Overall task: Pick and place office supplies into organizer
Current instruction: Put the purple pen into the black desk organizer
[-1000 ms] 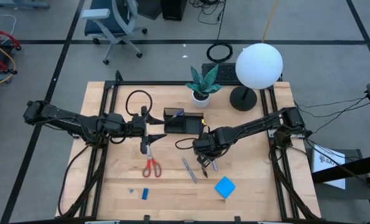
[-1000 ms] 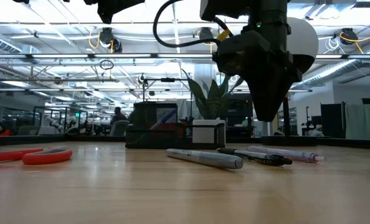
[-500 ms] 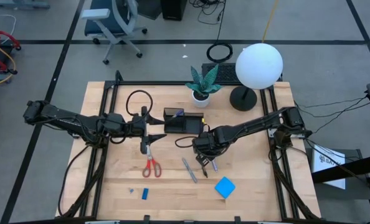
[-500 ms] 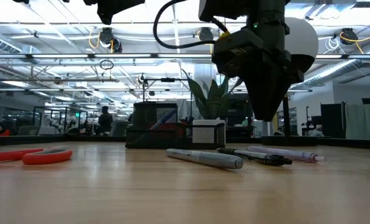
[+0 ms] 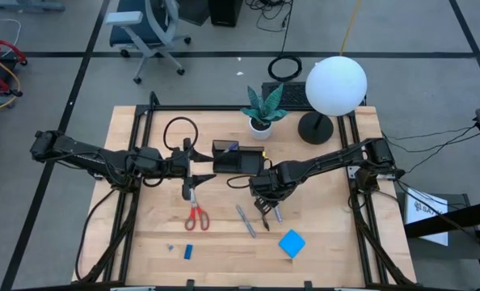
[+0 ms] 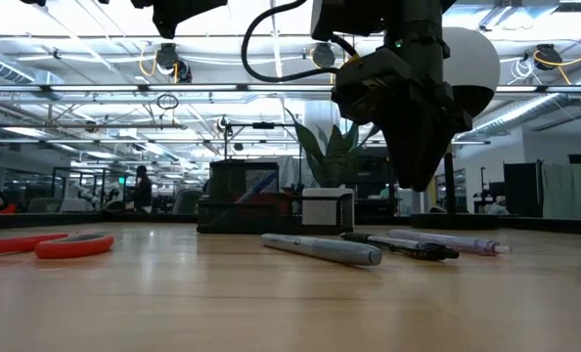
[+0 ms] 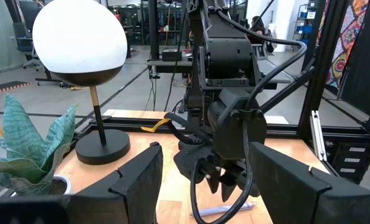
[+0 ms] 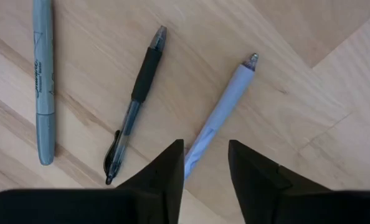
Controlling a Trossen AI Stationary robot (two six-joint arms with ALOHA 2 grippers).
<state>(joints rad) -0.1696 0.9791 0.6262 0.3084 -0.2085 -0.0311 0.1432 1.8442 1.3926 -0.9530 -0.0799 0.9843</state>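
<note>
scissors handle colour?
Red, on the scissors; clearest in the high view.

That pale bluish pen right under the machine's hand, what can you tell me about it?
The pale bluish pen is slim, with a light lavender-blue barrel that looks like plastic and a small grey tip. It lies flat on the wooden table, apart from the black pen beside it, nothing touching it. The right hand hangs above its rear end with fingers open, one on each side of the barrel. In the low view it is the rearmost pen.
</note>
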